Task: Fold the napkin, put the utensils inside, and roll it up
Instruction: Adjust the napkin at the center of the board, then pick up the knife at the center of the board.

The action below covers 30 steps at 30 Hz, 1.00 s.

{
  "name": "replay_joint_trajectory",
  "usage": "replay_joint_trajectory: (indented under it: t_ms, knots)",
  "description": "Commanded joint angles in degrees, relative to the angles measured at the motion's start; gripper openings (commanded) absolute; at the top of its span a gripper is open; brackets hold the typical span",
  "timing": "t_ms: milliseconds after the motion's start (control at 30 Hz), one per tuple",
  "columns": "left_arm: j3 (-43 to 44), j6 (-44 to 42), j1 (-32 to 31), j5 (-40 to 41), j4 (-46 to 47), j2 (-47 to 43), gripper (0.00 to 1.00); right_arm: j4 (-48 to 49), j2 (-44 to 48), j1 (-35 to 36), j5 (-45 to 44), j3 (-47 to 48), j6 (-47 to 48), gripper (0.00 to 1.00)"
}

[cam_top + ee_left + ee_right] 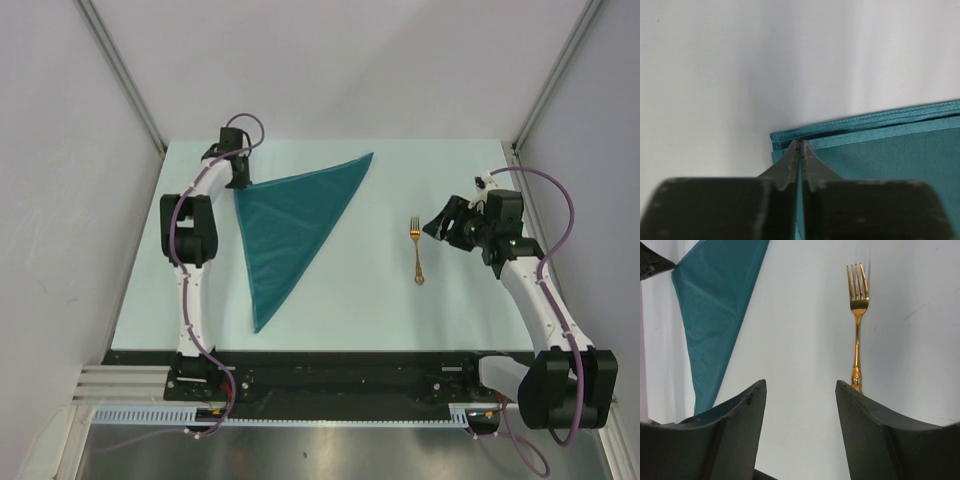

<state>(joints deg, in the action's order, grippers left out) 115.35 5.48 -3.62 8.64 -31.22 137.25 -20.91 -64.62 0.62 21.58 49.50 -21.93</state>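
Standing between white walls (pixel 330 60), a pale table (pixel 360 300) bears napkin (pixel 285 230) and fork (pixel 416 250).

The table (pixel 400 300) has a pale, slightly green top and it is flat; two things lie directly on it; on the left half lies the napkin (pixel 290 225), dark teal, folded to a triangle with two layers visible at its left corner; one long tip points to the near edge, another to the far middle; right of it, well apart, lies the gold fork (pixel 417 250), tines toward the far edge
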Motion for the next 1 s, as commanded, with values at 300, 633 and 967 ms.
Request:
replay_joint_trajectory:
  t_ms: [300,633,967]
  knots:
    - [2.2,2.3,0.1,0.5,-2.4,-10.2,0.87,-2.4,-10.6,5.6,-13.8,0.4,4.2,0.64]
    - [-22.2,5.9,-3.5,-7.5,3.2,-38.3,0.92,-0.1,-27.8,11.9,-19.0,6.0,3.8,0.52]
    - [-41.4,8.6,-5.6,-16.7,7.8,-52.9,0.89,-2.2,-35.8,13.4,-25.5,12.1,4.3,0.49]
